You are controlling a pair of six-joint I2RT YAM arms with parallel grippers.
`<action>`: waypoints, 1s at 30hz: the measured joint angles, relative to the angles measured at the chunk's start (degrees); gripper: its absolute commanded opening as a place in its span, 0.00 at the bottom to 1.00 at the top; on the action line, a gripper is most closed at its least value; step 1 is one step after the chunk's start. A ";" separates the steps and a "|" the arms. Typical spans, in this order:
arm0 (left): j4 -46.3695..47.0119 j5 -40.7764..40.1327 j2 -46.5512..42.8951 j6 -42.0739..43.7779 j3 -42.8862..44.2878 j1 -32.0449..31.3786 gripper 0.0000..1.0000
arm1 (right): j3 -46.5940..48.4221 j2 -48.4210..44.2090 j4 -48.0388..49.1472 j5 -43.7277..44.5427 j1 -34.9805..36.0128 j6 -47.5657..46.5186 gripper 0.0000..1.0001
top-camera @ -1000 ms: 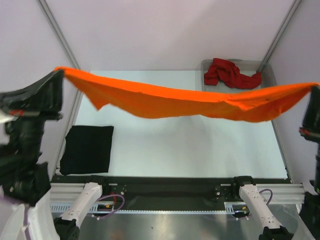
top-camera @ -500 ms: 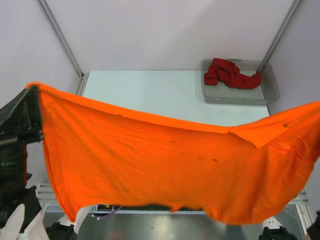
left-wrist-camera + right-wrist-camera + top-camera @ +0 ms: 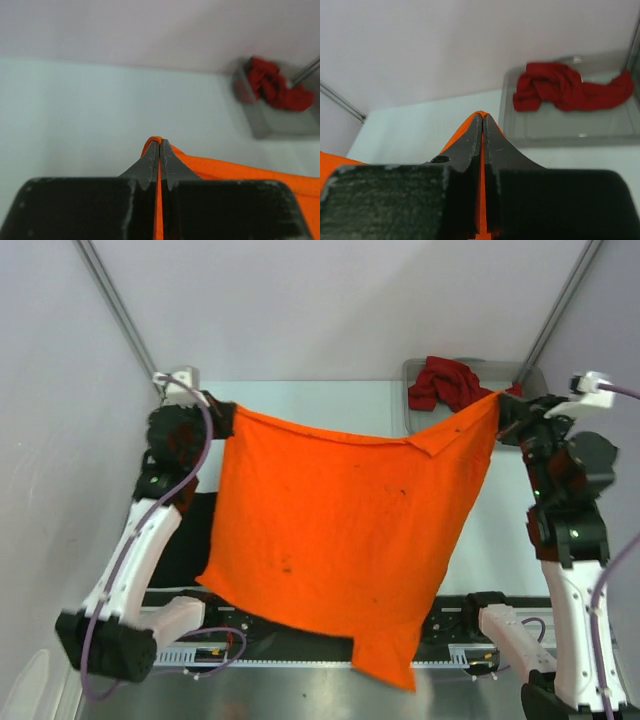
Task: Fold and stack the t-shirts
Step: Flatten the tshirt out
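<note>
The orange shirt (image 3: 340,530) hangs spread in the air above the surface (image 3: 300,400). The left gripper (image 3: 160,142) is clenched on one top corner and the right gripper (image 3: 483,116) on the other. Its lower hem droops past the near edge. The black shirt (image 3: 185,540) lies on the surface at left, partly hidden. The red shirt (image 3: 560,90) sits crumpled in the tray (image 3: 555,127), far right.

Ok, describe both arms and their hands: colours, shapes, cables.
Both are built of white shell links with black joints. The left arm and right arm each carry a thin purple cable, and a small white box sits near each wrist. The left hand and right hand have black fingers tapering to thin wedge tips.
</note>
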 measured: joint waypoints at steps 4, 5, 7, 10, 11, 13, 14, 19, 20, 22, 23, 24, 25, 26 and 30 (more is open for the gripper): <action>5.25 1.92 13.84 0.15 -4.37 0.70 0.00 | -9.94 4.07 4.52 1.64 0.00 -0.17 0.00; 7.39 2.78 17.97 0.11 -4.33 0.98 0.00 | -11.63 5.49 5.46 1.88 0.00 -0.28 0.00; 10.62 4.52 26.75 -0.09 -3.23 1.62 0.00 | -14.95 9.55 8.07 2.29 0.00 -0.70 0.00; 13.07 7.34 39.12 -0.66 0.70 2.43 0.00 | -17.22 15.50 9.94 2.62 0.00 -1.64 0.00; 13.77 7.91 42.14 -0.76 1.70 2.64 0.00 | -17.53 17.22 10.43 2.71 0.00 -1.95 0.00; 14.84 8.90 45.64 -1.11 2.64 3.02 0.00 | -17.68 19.52 11.17 2.73 0.00 -2.56 0.00; 14.95 9.16 46.47 -1.11 2.89 3.15 0.00 | -17.70 20.00 11.54 2.73 0.00 -2.82 0.00; 16.33 10.14 46.84 -1.05 4.04 3.41 0.00 | -17.79 20.11 13.20 2.73 0.00 -3.02 0.00; 16.44 10.16 46.84 -1.03 4.39 3.41 0.00 | -17.79 20.11 13.16 2.73 0.00 -2.97 0.00; 16.46 10.14 46.82 -1.03 4.83 3.52 0.00 | -17.81 20.02 12.81 2.75 0.00 -2.91 0.00; 16.31 10.14 46.77 -1.01 4.85 3.67 0.00 | -17.84 19.87 12.39 2.78 0.00 -2.89 0.00; 16.04 10.14 46.69 -1.03 4.85 3.85 0.00 | -17.84 19.63 11.93 2.80 0.00 -2.89 0.00; 15.58 10.14 46.47 -1.05 4.85 4.11 0.00 | -17.84 19.26 11.30 2.84 0.00 -2.91 0.00; 14.97 10.14 46.10 -1.07 4.85 4.42 0.00 | -17.84 18.99 10.84 2.95 0.00 -2.95 0.00; 10.86 10.16 42.40 -1.14 5.25 5.49 0.00 | -16.48 17.92 7.76 4.02 0.00 -3.08 0.00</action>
